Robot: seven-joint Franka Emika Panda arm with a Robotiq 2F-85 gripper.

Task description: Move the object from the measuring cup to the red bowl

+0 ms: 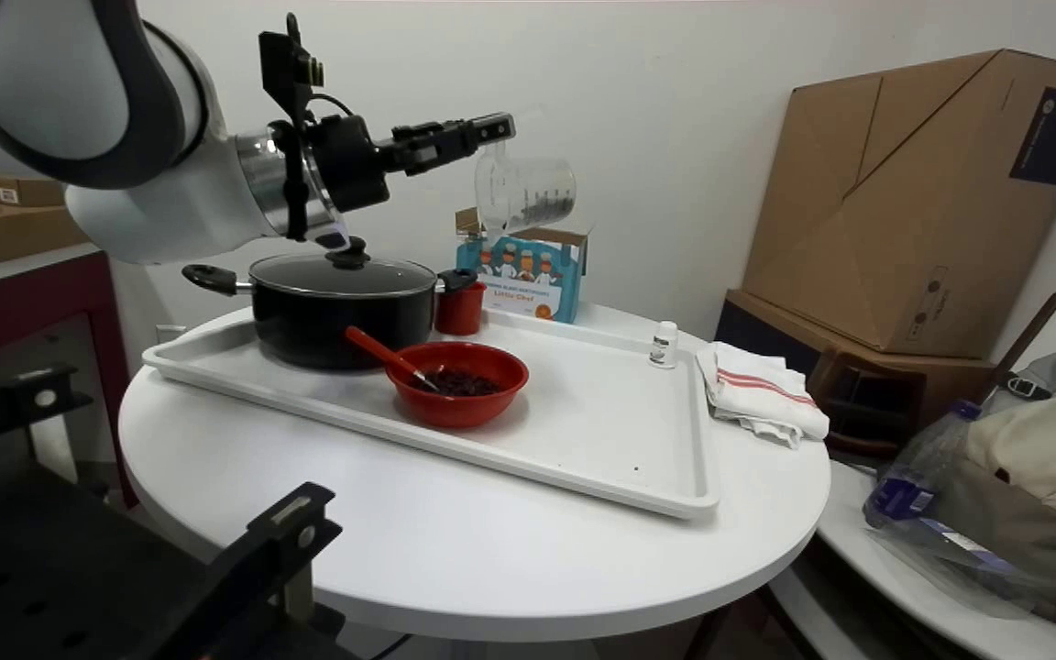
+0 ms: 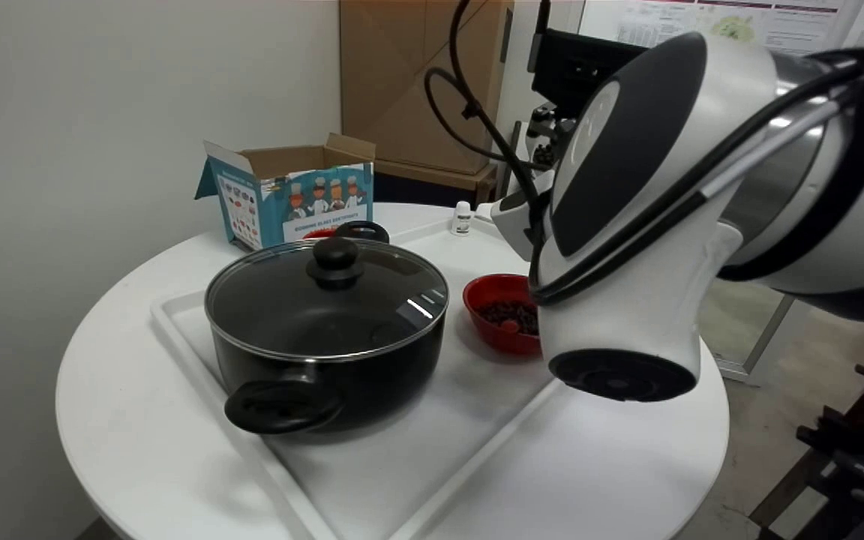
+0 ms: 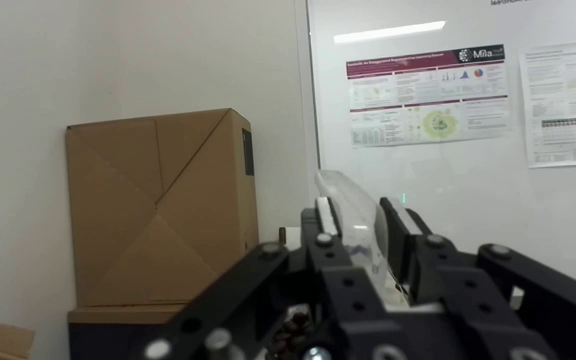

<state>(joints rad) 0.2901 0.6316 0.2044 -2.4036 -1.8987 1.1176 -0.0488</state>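
My gripper [image 1: 497, 126] is shut on the clear measuring cup [image 1: 537, 192] and holds it high above the tray, tipped onto its side. In the exterior view some dark contents can be made out inside it. In the wrist view the see-through cup [image 3: 350, 212] is between the fingers [image 3: 354, 202]; its far parts are blurred. The red bowl [image 1: 455, 412] sits on the tray with dark beans [image 1: 468, 383] in it and a red-handled utensil [image 1: 381, 350] leaning in. The bowl also shows in an exterior view [image 2: 496, 336], partly behind the arm, which hides cup and fingers there.
A white tray [image 1: 601, 412] lies on a round white table [image 1: 510, 559]. The black lidded pot [image 1: 340, 321] stands beside the bowl, with a red cup [image 1: 461, 310] behind it. A blue box [image 1: 528, 275], a small white bottle [image 1: 664, 346] and a folded towel [image 1: 757, 390] are around.
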